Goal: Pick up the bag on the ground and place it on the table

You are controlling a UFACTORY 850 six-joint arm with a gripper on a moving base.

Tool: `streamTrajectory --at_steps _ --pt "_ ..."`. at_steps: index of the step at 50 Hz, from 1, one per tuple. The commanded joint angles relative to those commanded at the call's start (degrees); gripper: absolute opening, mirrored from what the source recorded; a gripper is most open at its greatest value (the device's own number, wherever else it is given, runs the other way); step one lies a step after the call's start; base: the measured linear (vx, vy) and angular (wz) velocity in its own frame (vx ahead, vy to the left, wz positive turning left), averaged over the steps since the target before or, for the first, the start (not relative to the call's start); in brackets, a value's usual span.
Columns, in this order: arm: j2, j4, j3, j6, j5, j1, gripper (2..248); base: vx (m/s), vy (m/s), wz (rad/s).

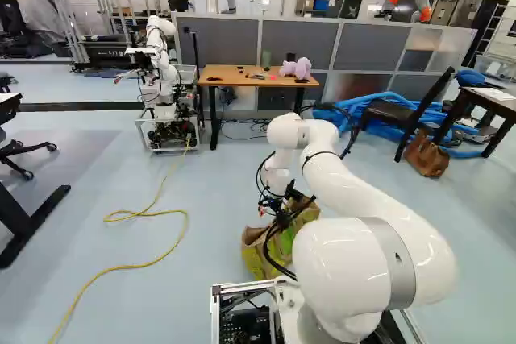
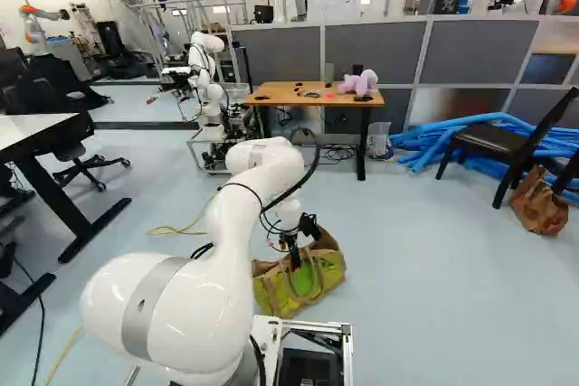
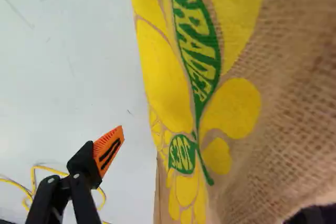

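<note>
"Where is the bag?"

"The jute bag (image 2: 330,270), brown with yellow and green printing, stands on the pale blue floor (image 2: 425,314), close ahead of the base of the white arm (image 2: 231,250). Its looped handles show in the right base view."

"And the end effector (image 2: 294,261)?"

"It points down at the bag, fingers spread apart, released. In the wrist view, one finger with an orange pad (image 3: 108,150) stands beside the bag, over bare floor. The other is mostly hidden at the bag's fabric, with only a dark piece showing. The bag's printed side fills much of the space ahead, with a green leaf shape and yellow petals."

"What about the worktop?"

"The wooden worktop (image 2: 280,89) stands well apart from the bag, farther ahead, in front of grey partitions (image 2: 371,50). A purple plush toy (image 2: 360,81) sits on it, among some small items."

"What else is around?"

"Another robot (image 1: 161,62), also white, stands to the left of the worktop in the left base view. A yellow cable (image 1: 153,257) curls over the floor. At the right are a black chair (image 1: 391,110), blue tubes (image 1: 351,110) and a brown leather-like bag (image 1: 427,155)."
</note>
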Motion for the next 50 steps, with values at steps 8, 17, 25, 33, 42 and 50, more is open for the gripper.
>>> streamTrajectory --at_steps 8,17,25,33,42,50 --pt "-1.68 0.00 -1.75 0.00 0.00 0.00 247 0.000 0.000 0.000" --pt "-2.19 0.00 -2.28 0.00 0.00 0.00 216 0.000 0.000 0.000" --pt "-2.24 0.00 -2.33 0.00 0.00 0.00 142 0.000 0.000 0.000" --pt "-2.24 0.00 -2.33 0.00 0.00 0.00 104 0.000 0.000 0.000" --pt "-0.98 0.00 -1.01 0.00 0.00 0.00 32 0.000 0.000 0.000" --pt "0.73 0.00 0.75 0.00 0.00 0.00 22 0.000 0.000 0.000"
